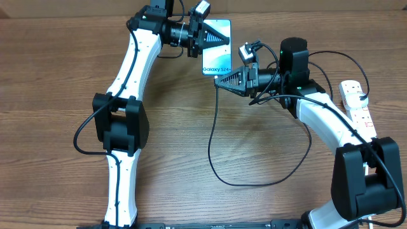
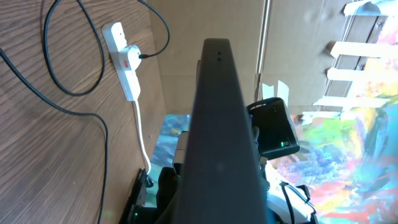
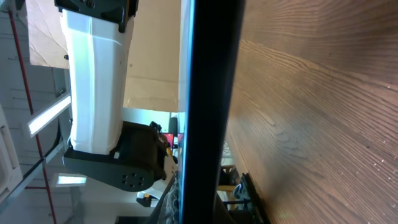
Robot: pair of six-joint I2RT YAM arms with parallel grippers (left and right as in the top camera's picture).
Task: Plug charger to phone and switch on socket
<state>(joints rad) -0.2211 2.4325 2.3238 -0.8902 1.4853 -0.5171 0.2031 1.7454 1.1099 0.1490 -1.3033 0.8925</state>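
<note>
Toward the far middle of the table (image 1: 63, 159), we see the phone (image 1: 217, 62) clamped in the left gripper (image 1: 219, 38), whose black fingers cover its far half. The phone's long axis runs from far to near in the overhead view. Its lit screen faces up, "Galaxy S24" reads across its near end, and its free short end points toward the robot's base.

Just beside that end sits the right gripper (image 1: 217, 81), aimed leftward with its fingers pinched together on the end of the charger (image 1: 210, 143). The black cable drops from the tip, loops wide across the wood and rises toward the socket (image 1: 356, 102) at the right edge.

We cannot make out the connector tip, nor whether it meets the phone. The right arm hides much of the socket.

From the left wrist, the phone shows only edge-on as a dark slab. From the right wrist, a dark band (image 3: 208, 112) with a blue-lit edge fills the middle; we cannot tell what it is.
</note>
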